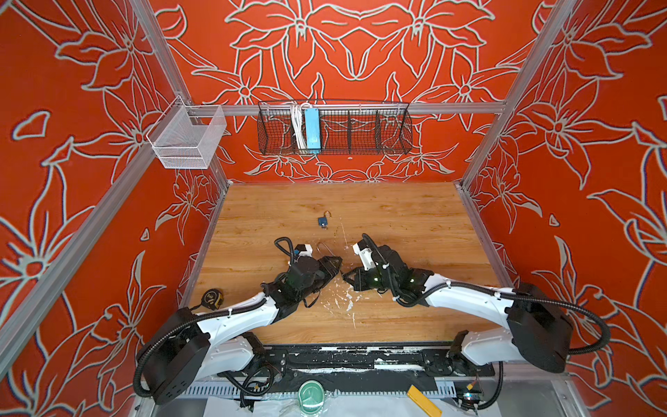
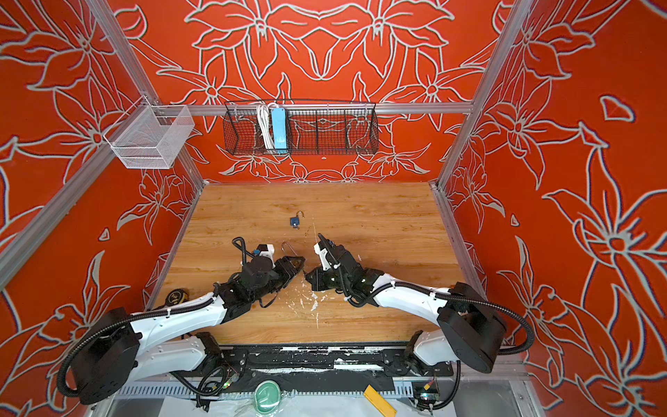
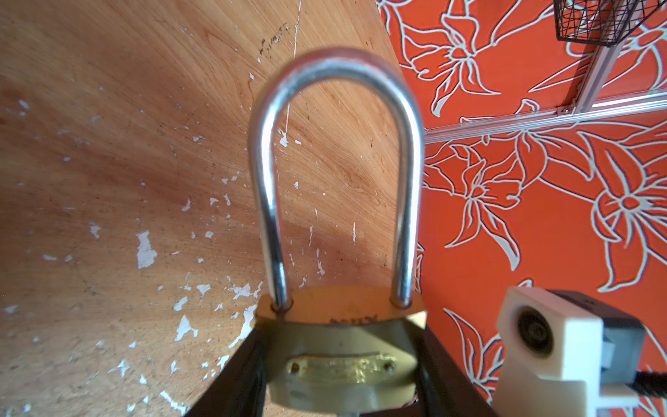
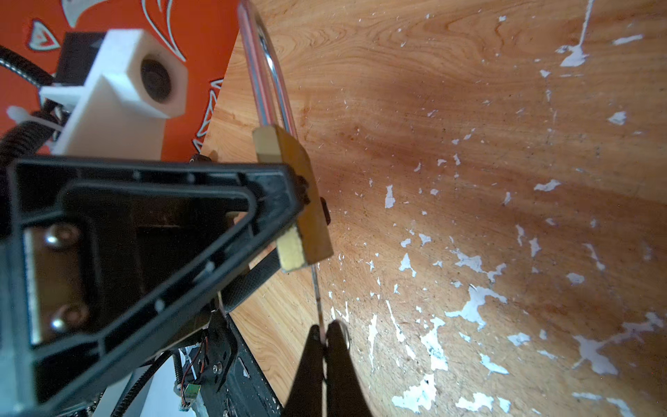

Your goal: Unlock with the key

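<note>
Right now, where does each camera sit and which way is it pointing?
Both top views: high over the front edge, looking down on the wooden table; the left arm and right arm show.
Left wrist: rides the left arm, looks along the left gripper at the brass padlock it grips; only its fingers show.
Right wrist: rides the right arm, looks along the right gripper, shut on the key; its tips show.
Shared: both wrist views show the padlock, and each shows the other wrist's white camera.
</note>
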Robot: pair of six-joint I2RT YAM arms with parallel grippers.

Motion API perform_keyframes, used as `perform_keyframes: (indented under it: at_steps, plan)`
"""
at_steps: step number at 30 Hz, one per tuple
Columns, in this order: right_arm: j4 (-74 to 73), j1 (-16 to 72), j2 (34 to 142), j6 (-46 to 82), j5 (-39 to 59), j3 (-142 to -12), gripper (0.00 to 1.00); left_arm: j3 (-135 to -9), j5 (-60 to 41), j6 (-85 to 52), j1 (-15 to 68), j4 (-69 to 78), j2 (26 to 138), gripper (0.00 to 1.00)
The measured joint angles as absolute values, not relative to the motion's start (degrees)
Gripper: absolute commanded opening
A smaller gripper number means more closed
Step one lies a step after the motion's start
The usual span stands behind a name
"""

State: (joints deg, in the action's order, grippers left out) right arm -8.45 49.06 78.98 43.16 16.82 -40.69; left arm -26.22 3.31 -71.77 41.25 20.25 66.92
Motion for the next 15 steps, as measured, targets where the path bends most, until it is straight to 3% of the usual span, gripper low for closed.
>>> perform_keyframes:
  at_steps: [15]
  plan:
    - [-8.0, 48.7, 78.9, 43.1, 17.3, -40.8, 0.0, -26.2, 3.2, -69.6, 41.4, 20.2, 66.9, 0.0]
